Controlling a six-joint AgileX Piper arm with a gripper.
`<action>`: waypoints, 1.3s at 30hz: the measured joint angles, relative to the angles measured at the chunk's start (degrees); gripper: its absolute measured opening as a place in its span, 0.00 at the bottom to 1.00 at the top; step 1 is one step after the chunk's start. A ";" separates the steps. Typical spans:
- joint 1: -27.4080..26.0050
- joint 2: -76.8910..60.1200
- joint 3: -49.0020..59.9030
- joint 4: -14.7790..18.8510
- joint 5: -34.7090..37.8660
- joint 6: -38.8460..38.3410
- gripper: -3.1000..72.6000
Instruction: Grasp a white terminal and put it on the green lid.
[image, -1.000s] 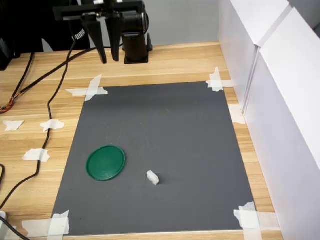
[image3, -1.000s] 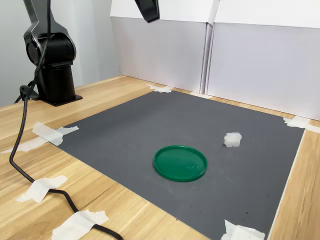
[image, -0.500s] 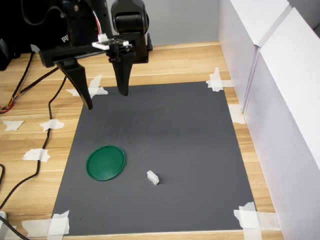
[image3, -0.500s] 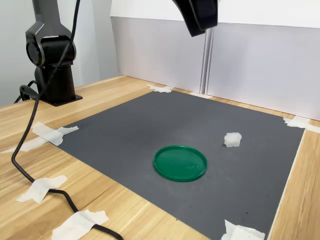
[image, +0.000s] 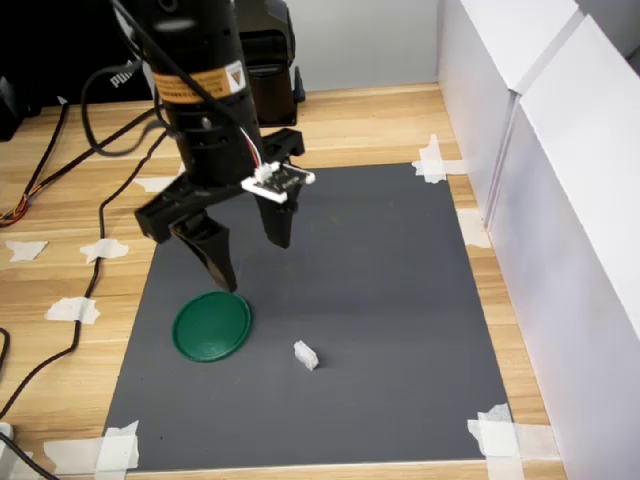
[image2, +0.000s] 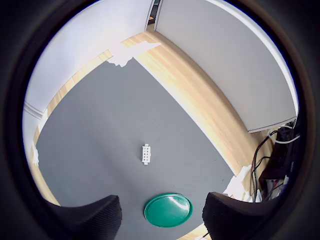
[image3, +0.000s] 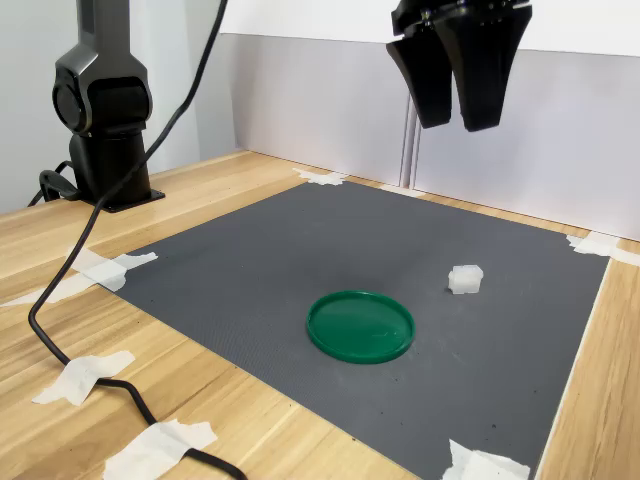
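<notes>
The white terminal (image: 305, 354) (image3: 465, 279) (image2: 146, 154) lies alone on the dark grey mat (image: 330, 250). The green lid (image: 211, 325) (image3: 360, 325) (image2: 168, 210) rests flat on the mat, to the terminal's left in the first exterior view. My gripper (image: 252, 256) (image3: 452, 105) hangs open above the mat with nothing between its fingers. In the first exterior view its fingertips (image: 225, 275) stand just beyond the lid's far edge. In the second exterior view it hovers well above both things.
White tape scraps (image: 432, 160) hold the mat's corners to the wooden table (image: 360, 125). White panels (image: 560, 200) wall the first exterior view's right. Black cables (image: 85, 250) run along the first exterior view's left. The arm's base (image3: 105, 150) stands at the table's back.
The arm has swung out from near its base over the mat and come lower, toward the lid and terminal. The gripper has opened wider. Lid and terminal have not moved.
</notes>
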 joint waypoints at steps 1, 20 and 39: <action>0.13 0.64 0.00 -0.06 0.00 0.00 0.94; 2.46 9.11 -0.01 0.71 -5.08 3.14 0.94; 2.46 15.51 -0.06 2.06 -7.34 3.71 0.94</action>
